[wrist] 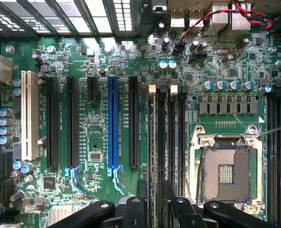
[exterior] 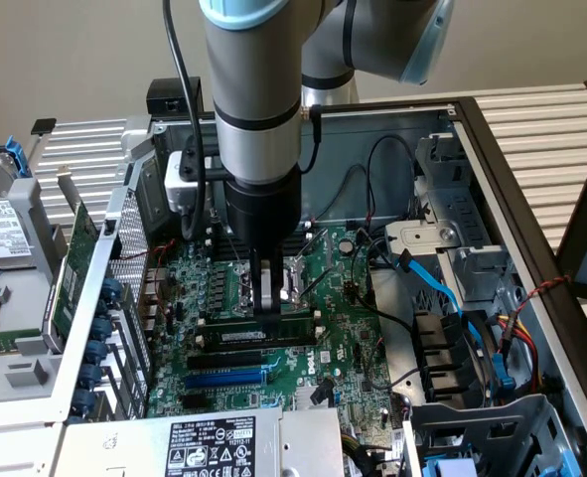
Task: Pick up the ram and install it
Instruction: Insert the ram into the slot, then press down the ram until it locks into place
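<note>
- The ram point(exterior: 241, 335) stands on its long edge in one of the black memory slots point(exterior: 206, 323) near the middle of the motherboard point(exterior: 345, 333).
- Its long axis runs across the board, from the exterior view's left to its right, parallel to the other slots. One end points toward the case's perforated rear wall point(exterior: 132, 248), the other toward the drive bays point(exterior: 452, 348).
- Its white label strip faces the front edge of the board, toward the blue slot point(exterior: 228, 378).
- The ram sits between the processor socket point(exterior: 293, 283) and the row of long card slots.
- The pincer point(exterior: 266, 303) hangs straight down from the arm point(exterior: 258, 99) over the ram, about halfway along it.
- In the wrist view the two black fingers point(wrist: 142, 190) stand apart with a gap between them, one on each side of the slot line, so the pincer is parted and clamps nothing.
- The open computer case point(exterior: 492, 149) lies flat on a slatted worktop point(exterior: 541, 114), with the motherboard on its floor.
</note>
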### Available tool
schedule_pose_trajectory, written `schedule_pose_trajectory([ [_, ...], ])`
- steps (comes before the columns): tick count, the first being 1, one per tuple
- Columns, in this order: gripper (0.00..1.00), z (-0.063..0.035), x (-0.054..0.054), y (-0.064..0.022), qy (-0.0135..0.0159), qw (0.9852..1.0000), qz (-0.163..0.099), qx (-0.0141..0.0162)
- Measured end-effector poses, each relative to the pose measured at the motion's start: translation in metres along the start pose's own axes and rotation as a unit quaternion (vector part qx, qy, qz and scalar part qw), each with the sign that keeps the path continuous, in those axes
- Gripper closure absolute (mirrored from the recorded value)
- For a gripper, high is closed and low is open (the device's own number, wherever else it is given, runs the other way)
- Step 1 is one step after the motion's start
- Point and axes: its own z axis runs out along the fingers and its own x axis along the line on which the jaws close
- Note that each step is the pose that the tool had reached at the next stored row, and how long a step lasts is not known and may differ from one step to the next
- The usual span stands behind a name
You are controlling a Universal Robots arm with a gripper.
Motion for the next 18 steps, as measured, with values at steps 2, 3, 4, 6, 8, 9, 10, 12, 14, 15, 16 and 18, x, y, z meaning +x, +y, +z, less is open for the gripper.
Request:
schedule_pose_trajectory([
  [2, 0.74, -0.0006, 0.0, 0.0002, -0.0001, 1.0, 0.0, -0.0001],
  [3, 0.74, -0.001, 0.0, 0.0002, -0.0002, 1.0, 0.0, -0.0001],
  [4, 0.74, -0.0014, 0.0, 0.0002, -0.0003, 1.0, 0.0, -0.0001],
  [6, 0.74, -0.0022, 0.0, 0.0003, -0.0006, 1.0, 0.0, -0.0001],
  [8, 0.74, -0.003, 0.0, 0.0003, -0.0009, 1.0, 0.0, -0.0001],
  [9, 0.74, -0.0033, -0.0001, 0.0003, -0.001, 1.0, 0.0, -0.0001],
  [10, 0.74, -0.0035, -0.0001, 0.0003, -0.0012, 1.0, 0.0, 0.0],
  [12, 0.74, -0.0044, 0.0, 0.0003, -0.0011, 1.0, 0.0, -0.0002],
  [14, 0.74, -0.0047, 0.0, 0.0002, -0.0013, 1.0, 0.0, -0.0002],
  [15, 0.74, -0.0049, 0.0, 0.0003, -0.0012, 1.0, 0.0, -0.0002],
  [16, 0.74, -0.005, 0.0, 0.0003, -0.0013, 1.0, 0.0, -0.0002],
  [18, 0.74, -0.0053, 0.0001, 0.0005, -0.0012, 1.0, 0.0, -0.0002],
])
